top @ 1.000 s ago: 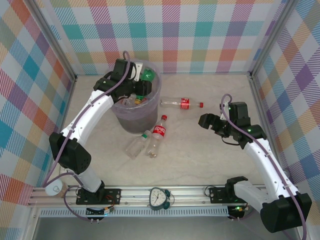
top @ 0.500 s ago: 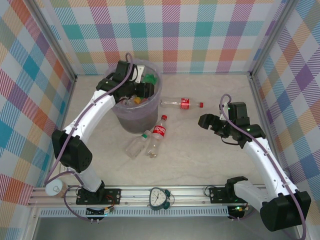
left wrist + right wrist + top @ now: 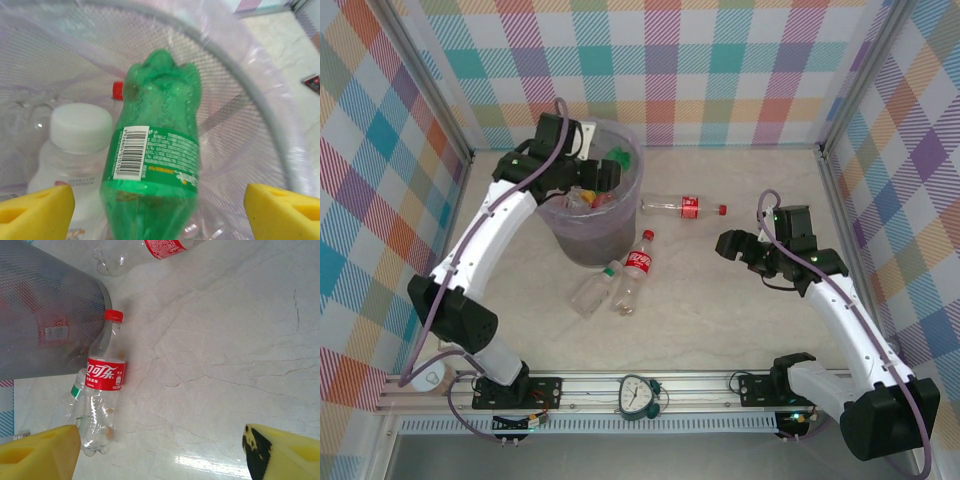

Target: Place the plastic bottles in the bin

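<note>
3 bottles (image 3: 638, 262) outside 1 bin (image 3: 590, 240).

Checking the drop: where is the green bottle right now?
Left wrist view: the green bottle is inside the bin, just right of a white-capped bottle.

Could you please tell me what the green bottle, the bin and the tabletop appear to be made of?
Green bottle: thin, glossy, translucent plastic; light shows through it.
Bin: probably metal wire mesh, a see-through grid, lined with filmy lilac plastic.
Tabletop: pale marble or an imitation, veined and shiny.
</note>
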Controlling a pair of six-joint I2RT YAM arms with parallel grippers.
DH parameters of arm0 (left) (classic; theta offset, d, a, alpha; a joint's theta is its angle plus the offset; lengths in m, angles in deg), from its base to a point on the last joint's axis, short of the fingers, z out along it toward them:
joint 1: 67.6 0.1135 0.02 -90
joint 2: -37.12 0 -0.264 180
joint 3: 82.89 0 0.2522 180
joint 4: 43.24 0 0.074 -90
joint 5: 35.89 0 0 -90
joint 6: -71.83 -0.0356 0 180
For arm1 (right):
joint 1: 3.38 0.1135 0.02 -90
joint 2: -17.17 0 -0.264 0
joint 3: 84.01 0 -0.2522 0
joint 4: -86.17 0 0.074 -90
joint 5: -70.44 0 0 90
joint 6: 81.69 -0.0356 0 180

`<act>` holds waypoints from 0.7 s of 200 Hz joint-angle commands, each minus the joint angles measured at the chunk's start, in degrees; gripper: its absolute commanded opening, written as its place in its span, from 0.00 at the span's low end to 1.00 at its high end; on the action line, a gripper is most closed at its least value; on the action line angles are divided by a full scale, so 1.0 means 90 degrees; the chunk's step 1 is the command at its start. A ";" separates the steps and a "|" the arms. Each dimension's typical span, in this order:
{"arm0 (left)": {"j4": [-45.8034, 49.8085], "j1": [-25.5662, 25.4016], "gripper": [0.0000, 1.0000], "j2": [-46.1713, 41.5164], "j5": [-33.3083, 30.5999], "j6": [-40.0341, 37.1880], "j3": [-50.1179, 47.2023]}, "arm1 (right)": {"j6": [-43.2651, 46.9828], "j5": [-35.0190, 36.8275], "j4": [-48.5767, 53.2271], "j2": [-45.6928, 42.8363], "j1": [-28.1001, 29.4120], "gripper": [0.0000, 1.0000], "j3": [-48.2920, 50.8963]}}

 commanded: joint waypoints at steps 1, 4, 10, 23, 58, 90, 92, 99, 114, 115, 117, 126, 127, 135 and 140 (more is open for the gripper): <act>0.0306 0.0024 0.87 -0.0570 -0.0236 -0.0158 0.0365 | 0.0096 -0.0096 -0.0170 0.0051 -0.0038 0.84 0.0050; 0.0331 0.0024 0.87 -0.0617 -0.0280 -0.0162 0.0367 | 0.0091 -0.0098 -0.0179 0.0054 -0.0038 0.84 0.0043; 0.0403 0.0024 0.87 -0.0724 -0.0375 -0.0182 0.0341 | 0.0079 -0.0108 -0.0195 0.0064 -0.0038 0.84 0.0035; 0.0539 0.0021 0.86 -0.1036 -0.0608 -0.0196 0.0200 | 0.0055 -0.0134 -0.0242 0.0090 -0.0038 0.84 0.0020; 0.0883 0.0020 0.83 -0.2134 -0.1153 0.0096 -0.0698 | 0.0161 -0.0586 -0.0488 0.0385 -0.0020 0.83 -0.0017; 0.1140 -0.0037 0.79 -0.3327 -0.1470 0.0622 -0.2046 | 0.0042 -0.0723 -0.0807 0.0748 0.0158 0.82 -0.0059; 0.1152 -0.0055 0.79 -0.3399 -0.1506 0.0665 -0.2150 | 0.0020 -0.0728 -0.0849 0.0768 0.0182 0.82 -0.0065; 0.1196 -0.0162 0.77 -0.3649 -0.1683 0.0809 -0.2470 | -0.0040 -0.0749 -0.0975 0.0862 0.0267 0.82 -0.0078; 0.1354 -0.0664 0.76 -0.4030 -0.2453 0.1233 -0.3072 | -0.0173 -0.0801 -0.1313 0.1227 0.0549 0.82 -0.0168; 0.1363 -0.0706 0.76 -0.4049 -0.2506 0.1272 -0.3091 | -0.0176 -0.0796 -0.1330 0.1256 0.0573 0.82 -0.0176; 0.1369 -0.0791 0.75 -0.4092 -0.2597 0.1355 -0.3176 | -0.0178 -0.0781 -0.1363 0.1315 0.0615 0.82 -0.0194; 0.1258 -0.1191 0.74 -0.4279 -0.2849 0.1764 -0.3588 | -0.0210 -0.0684 -0.1550 0.1659 0.0861 0.82 -0.0319; 0.1232 -0.1247 0.73 -0.4305 -0.2870 0.1826 -0.3642 | -0.0210 -0.0675 -0.1566 0.1697 0.0890 0.82 -0.0335; 0.0946 -0.1682 0.73 -0.4457 -0.3028 0.2216 -0.4056 | -0.0269 -0.0650 -0.1744 0.2027 0.1083 0.81 -0.0442; 0.0769 -0.2023 0.73 -0.4576 -0.3152 0.2439 -0.4290 | -0.0334 -0.0660 -0.1876 0.2223 0.1181 0.81 -0.0505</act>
